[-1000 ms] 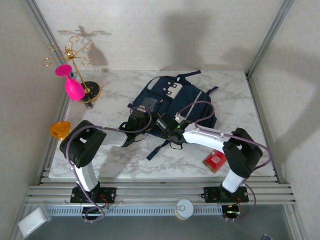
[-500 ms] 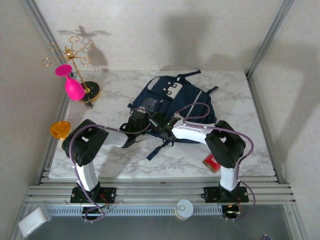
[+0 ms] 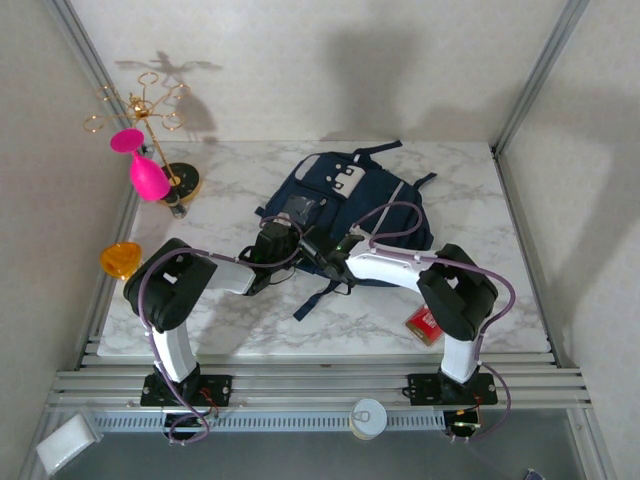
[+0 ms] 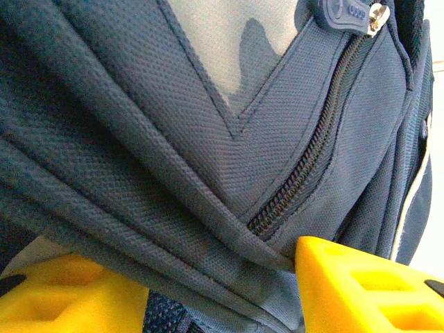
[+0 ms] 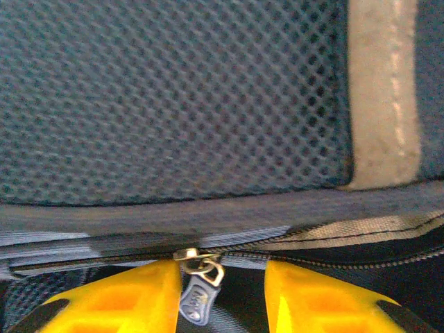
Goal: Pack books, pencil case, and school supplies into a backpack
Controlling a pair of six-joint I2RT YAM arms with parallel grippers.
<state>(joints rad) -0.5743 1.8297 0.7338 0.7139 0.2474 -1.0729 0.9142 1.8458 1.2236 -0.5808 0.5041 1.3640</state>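
Observation:
The navy backpack point(image 3: 350, 195) lies at the middle of the table. My left gripper point(image 3: 277, 238) sits at its near left corner, its yellow fingers point(image 4: 368, 284) shut on a thick fold of backpack fabric point(image 4: 208, 229) beside a zipper point(image 4: 305, 159). Just to its right, my right gripper point(image 3: 312, 246) stands open at the backpack's near edge. A grey-blue zipper pull point(image 5: 198, 295) hangs between its fingertips point(image 5: 118, 302), against the left one and with a gap to the right one. The red pack of school supplies point(image 3: 430, 322) lies at the table's front right. The books and the pencil case are out of view.
A gold stand point(image 3: 150, 110) with a pink glass point(image 3: 146, 170) is at the back left. An orange cup point(image 3: 119, 259) sits at the left edge. A can point(image 3: 368, 417) rests on the rail below the table. Dark straps point(image 3: 320, 290) trail from the backpack's near side.
My right arm swung left, bringing its gripper close to the left one at the backpack's near edge, and its jaws narrowed around the zipper pull. The left gripper kept its hold.

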